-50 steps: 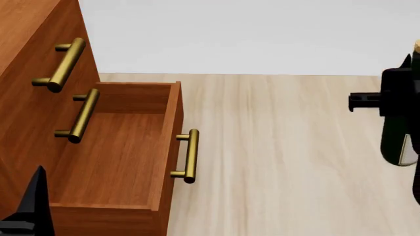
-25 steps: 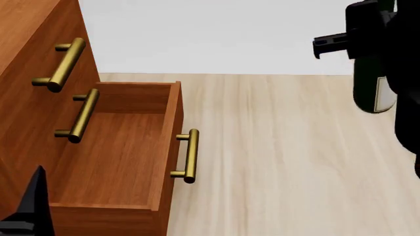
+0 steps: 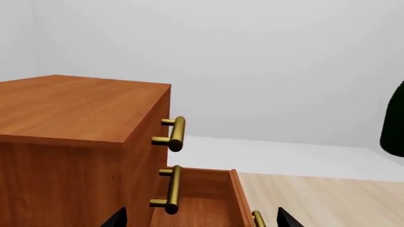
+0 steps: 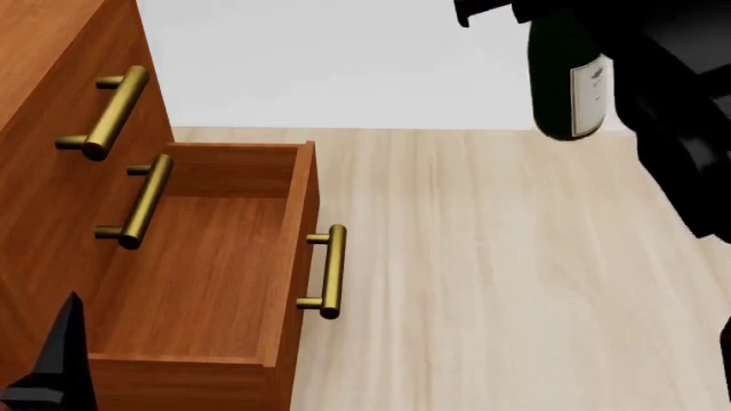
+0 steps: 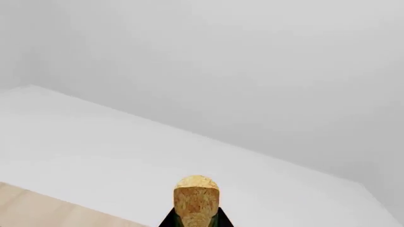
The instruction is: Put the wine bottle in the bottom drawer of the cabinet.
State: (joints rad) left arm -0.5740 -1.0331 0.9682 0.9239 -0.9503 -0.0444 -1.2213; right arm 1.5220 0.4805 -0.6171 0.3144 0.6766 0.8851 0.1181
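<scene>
The wine bottle (image 4: pixel 566 86), dark green with a white label, hangs upright high at the right of the head view, with my right gripper (image 4: pixel 549 10) shut on its upper part. Its tan cork top (image 5: pixel 196 198) fills the low middle of the right wrist view. The reddish-brown cabinet (image 4: pixel 57 68) stands at the left. Its bottom drawer (image 4: pixel 194 274) is pulled out and holds nothing. The bottle is well to the right of the drawer and above it. My left gripper (image 3: pixel 198 222) is open, low beside the cabinet front, with nothing between its fingers.
Brass bar handles sit on the upper drawers (image 4: pixel 109 111) and on the open drawer's front (image 4: pixel 329 272). Pale wood floor (image 4: pixel 491 282) stretches to the right of the drawer, up to a white wall (image 4: pixel 377 60) behind.
My right arm has lifted the wine bottle upward and leftward, from the right edge toward the top of the head view. The drawer and left gripper have not moved.
</scene>
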